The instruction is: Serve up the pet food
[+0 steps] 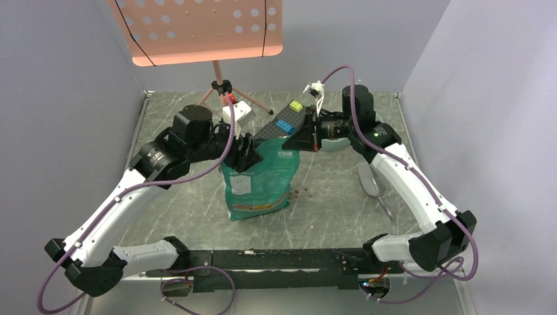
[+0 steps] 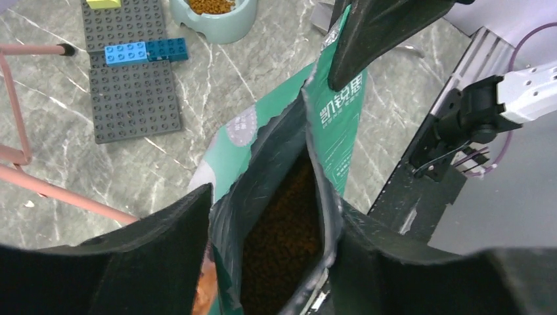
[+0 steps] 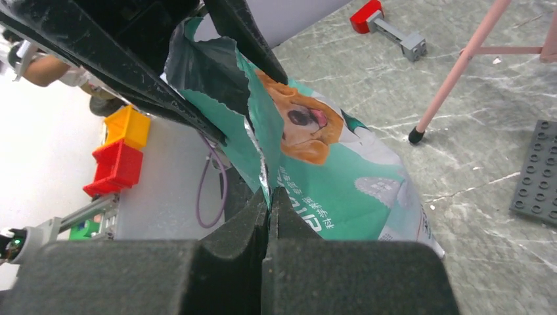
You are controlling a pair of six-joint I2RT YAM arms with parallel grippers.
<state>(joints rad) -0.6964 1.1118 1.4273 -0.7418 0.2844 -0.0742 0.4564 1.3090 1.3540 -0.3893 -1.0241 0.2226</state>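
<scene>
The teal-green bag (image 1: 257,185) stands upright mid-table with its top torn open. Looking down its mouth in the left wrist view, I see dark brown pet food (image 2: 282,243) inside. My left gripper (image 2: 276,200) is open, one finger on each side of the bag's mouth; in the top view the left gripper (image 1: 246,152) sits at the bag's upper left. My right gripper (image 3: 269,197) is shut on the bag's (image 3: 341,190) top edge, at its upper right corner, where the right gripper (image 1: 307,136) shows from above. More pet food (image 2: 210,5) fills the pale bowl (image 2: 217,26). A few pellets (image 1: 302,192) lie loose on the table.
A grey baseplate (image 2: 134,92) with blue bricks (image 2: 144,51) lies behind the bag, a yellow-green brick (image 1: 296,105) at its far end. A pink stand (image 1: 217,72) and a red and grey brick piece are at the back. A grey scoop-like thing (image 1: 371,180) lies to the right.
</scene>
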